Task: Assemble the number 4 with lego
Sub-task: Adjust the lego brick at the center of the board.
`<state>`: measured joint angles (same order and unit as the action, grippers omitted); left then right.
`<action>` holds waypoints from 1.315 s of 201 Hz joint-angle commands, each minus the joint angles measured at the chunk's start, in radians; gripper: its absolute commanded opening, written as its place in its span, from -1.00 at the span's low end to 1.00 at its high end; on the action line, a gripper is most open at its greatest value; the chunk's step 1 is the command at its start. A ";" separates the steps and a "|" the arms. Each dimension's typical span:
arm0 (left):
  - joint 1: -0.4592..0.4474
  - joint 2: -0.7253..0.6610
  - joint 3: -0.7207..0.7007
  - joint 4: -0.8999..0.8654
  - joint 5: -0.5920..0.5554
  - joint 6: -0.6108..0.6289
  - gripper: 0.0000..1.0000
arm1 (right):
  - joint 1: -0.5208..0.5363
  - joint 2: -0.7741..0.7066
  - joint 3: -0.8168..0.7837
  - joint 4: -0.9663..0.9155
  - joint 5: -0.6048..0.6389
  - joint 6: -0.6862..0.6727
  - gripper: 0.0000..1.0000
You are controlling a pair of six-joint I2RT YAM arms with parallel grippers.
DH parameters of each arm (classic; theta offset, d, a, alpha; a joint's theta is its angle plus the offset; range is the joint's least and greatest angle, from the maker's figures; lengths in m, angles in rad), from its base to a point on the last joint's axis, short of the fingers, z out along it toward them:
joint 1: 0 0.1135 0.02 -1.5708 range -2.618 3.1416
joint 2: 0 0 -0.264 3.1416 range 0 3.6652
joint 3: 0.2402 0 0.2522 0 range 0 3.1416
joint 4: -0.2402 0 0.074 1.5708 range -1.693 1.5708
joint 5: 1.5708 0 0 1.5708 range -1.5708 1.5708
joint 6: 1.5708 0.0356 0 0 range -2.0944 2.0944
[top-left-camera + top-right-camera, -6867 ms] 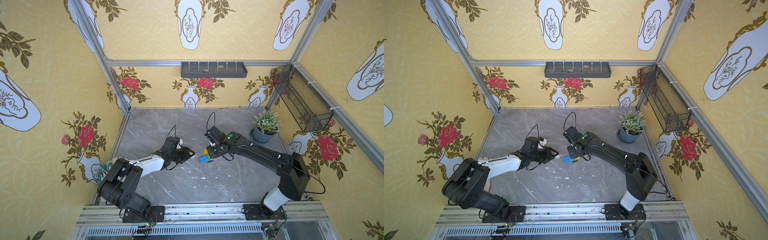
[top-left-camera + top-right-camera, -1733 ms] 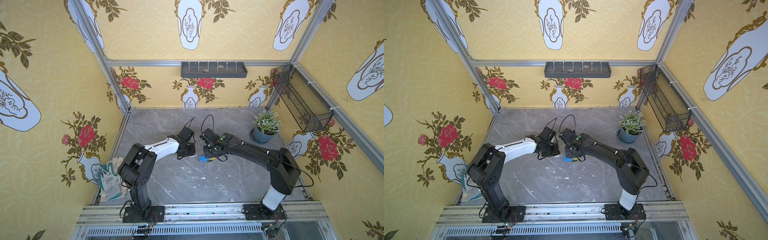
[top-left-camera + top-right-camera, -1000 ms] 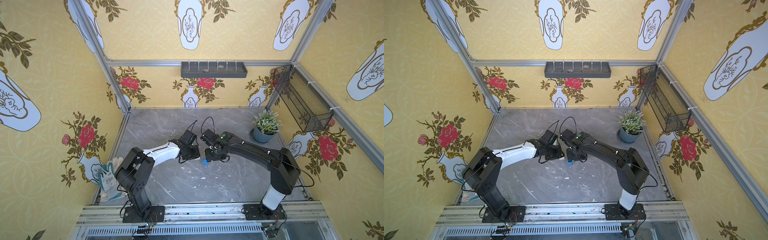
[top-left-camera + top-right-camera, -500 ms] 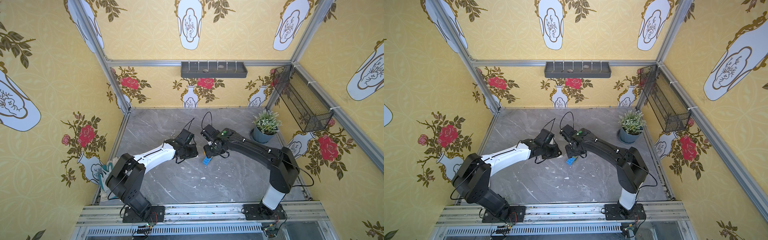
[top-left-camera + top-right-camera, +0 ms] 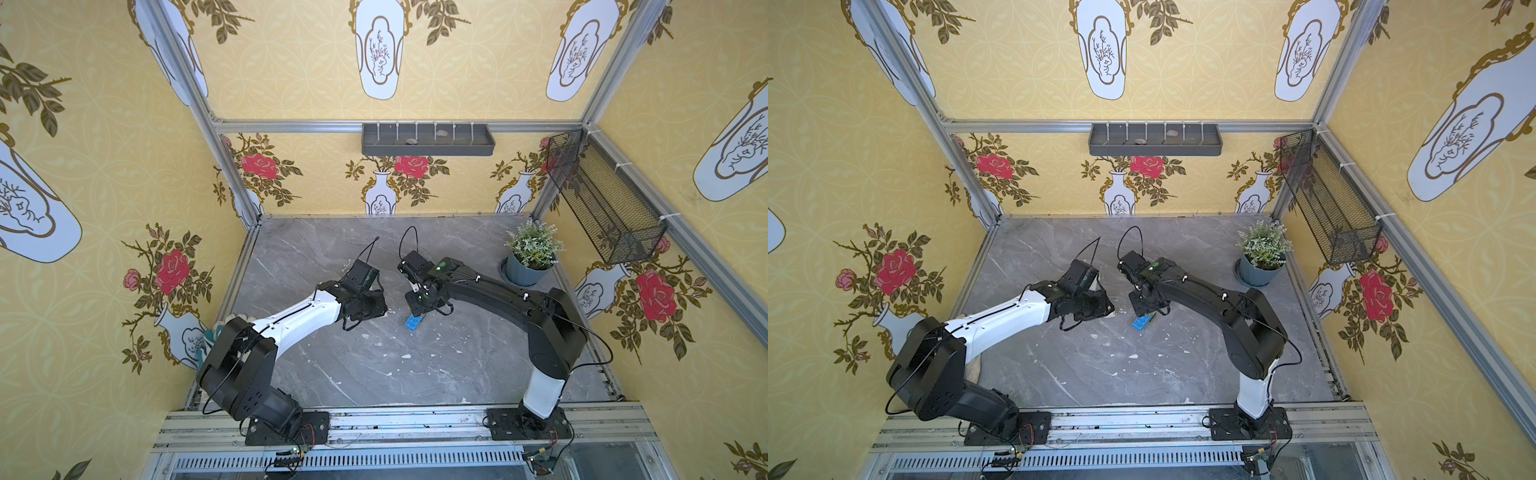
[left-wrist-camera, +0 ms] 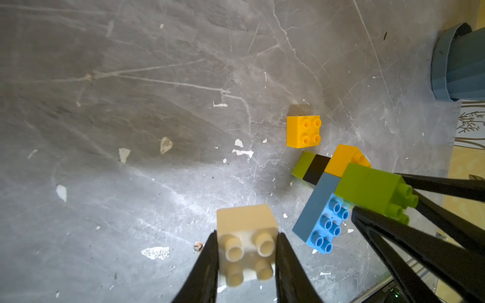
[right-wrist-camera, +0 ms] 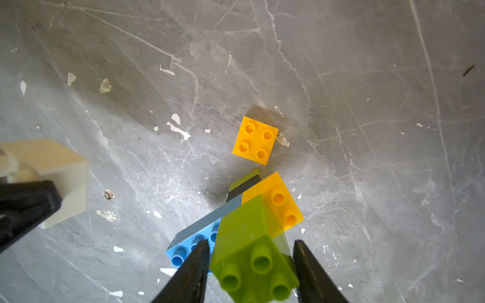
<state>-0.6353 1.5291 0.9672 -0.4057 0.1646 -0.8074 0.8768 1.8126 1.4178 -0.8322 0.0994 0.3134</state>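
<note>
Your left jaws [image 6: 246,236] are closed on the white brick [image 6: 245,219], pinching two opposite sides with the studs facing the wrist camera. It looks lifted clear of the counter [image 6: 131,105].

The relation to watch is the one just to the right of that brick. The number 4 [image 5: 414,322] lies near the white brick but apart from it, on the counter between the two arms. Its blue brick [image 6: 321,225] sets the long axis, which runs slantwise. The end with bare studs points toward your left jaws. The other end is set against a yellow brick [image 7: 278,199], under a lime green brick [image 7: 246,228].

I judge that open end to be the likely seat for the white brick, so a short sideways carry should reach it.

Your right jaws [image 7: 251,243] bracket the lime green brick directly over the cluster, so the right arm is nearer. I cannot tell whether they pinch the brick or only flank it.

A loose yellow brick [image 7: 256,140] sits apart beyond the cluster.
</note>
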 commanded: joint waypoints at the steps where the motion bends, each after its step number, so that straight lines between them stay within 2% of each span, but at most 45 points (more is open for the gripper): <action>1: 0.001 0.002 -0.002 -0.005 0.002 0.019 -0.54 | 0.000 -0.002 -0.002 0.017 0.007 0.006 -0.05; 40: 0.000 0.003 0.002 -0.013 -0.001 0.027 -0.54 | 0.002 -0.014 -0.017 -0.014 0.025 0.050 -0.21; 131: 0.000 0.011 0.005 -0.014 -0.001 0.036 -0.53 | -0.032 -0.034 -0.049 -0.135 0.112 0.251 -0.20; 177: 0.000 0.014 0.005 -0.010 0.003 0.039 -0.53 | -0.036 -0.073 -0.087 -0.115 0.090 0.308 -0.03; 240: 0.000 0.014 -0.002 -0.012 0.002 0.046 -0.51 | -0.050 -0.073 -0.105 -0.069 0.080 0.296 0.01; 264: 0.000 0.014 0.002 -0.015 0.003 0.049 -0.51 | -0.049 -0.092 -0.113 -0.057 0.087 0.284 0.17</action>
<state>-0.6353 1.5360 0.9695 -0.4084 0.1650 -0.7738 0.8268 1.7412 1.3087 -0.9108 0.1814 0.6029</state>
